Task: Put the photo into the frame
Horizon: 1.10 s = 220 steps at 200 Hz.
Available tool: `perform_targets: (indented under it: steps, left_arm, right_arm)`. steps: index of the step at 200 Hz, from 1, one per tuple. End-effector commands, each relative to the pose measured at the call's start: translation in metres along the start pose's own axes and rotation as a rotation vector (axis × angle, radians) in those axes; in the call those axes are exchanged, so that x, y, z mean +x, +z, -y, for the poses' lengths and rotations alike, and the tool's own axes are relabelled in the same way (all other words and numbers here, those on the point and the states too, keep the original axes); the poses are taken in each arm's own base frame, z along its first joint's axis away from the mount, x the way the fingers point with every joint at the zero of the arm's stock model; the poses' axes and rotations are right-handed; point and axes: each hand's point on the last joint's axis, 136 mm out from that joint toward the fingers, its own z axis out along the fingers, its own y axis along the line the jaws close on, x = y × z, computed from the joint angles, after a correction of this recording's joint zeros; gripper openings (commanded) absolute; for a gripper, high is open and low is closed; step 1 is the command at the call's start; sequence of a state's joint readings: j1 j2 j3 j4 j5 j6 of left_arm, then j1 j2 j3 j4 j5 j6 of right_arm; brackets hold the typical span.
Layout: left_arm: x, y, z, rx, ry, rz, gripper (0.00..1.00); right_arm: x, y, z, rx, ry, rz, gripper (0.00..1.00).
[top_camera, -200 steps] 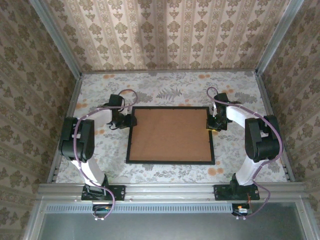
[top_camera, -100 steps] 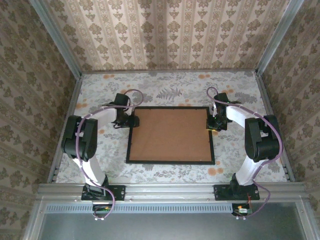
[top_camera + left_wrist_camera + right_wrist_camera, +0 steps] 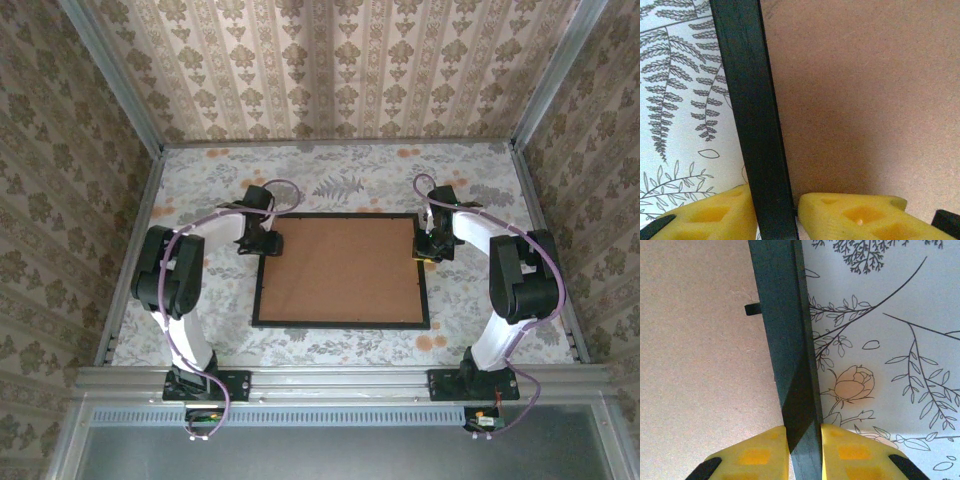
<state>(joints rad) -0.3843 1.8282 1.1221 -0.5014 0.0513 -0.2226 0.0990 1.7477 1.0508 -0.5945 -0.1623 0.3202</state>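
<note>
frame (image 3: 782, 315) rail between right gripper's (image 3: 804, 435) jaws

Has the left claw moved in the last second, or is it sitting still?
Yes. The left claw has turned at the far-left corner of the frame; the frame itself stayed put.

Open tabletop (image 3: 340, 170) beyond and before the frame (image 3: 340, 323); left claw (image 3: 270, 245), right claw (image 3: 428, 252) astride its side rails.

frame (image 3: 340, 323): 1 | backing board (image 3: 340, 265): 1 | table (image 3: 470, 180): 1 | left hand (image 3: 268, 245) + right hand (image 3: 428, 252): 2 hands
</note>
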Motion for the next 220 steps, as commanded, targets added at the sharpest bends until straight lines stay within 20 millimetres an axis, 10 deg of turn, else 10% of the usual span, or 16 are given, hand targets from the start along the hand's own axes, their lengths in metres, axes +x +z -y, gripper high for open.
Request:
perform_targets:
  steps: [1,70,156,190,220]
  left_arm:
    - [0.035,0.023,0.015,0.038,0.041,-0.13,0.5]
    - [-0.02,-0.035,0.006,0.026,-0.02,0.132,0.53]
    - [-0.038,-0.101,0.01,0.1,-0.04,0.399,0.56]
    - [-0.04,-0.123,0.037,0.262,0.017,0.522,0.6]
    - [-0.033,-0.136,0.1,0.429,0.236,0.601,0.61]
  right_arm:
    - [0.002,0.011,-0.007,-0.023,0.003,-0.027,0.19]
    - [-0.001,0.005,-0.005,-0.006,0.003,-0.01,0.22]
    - [-0.016,-0.039,-0.009,0.002,0.001,0.106,0.41]
    - [-0.024,-0.063,-0.015,-0.027,0.007,0.199,0.53]
    - [-0.027,-0.074,-0.038,-0.139,-0.006,0.273,0.61]
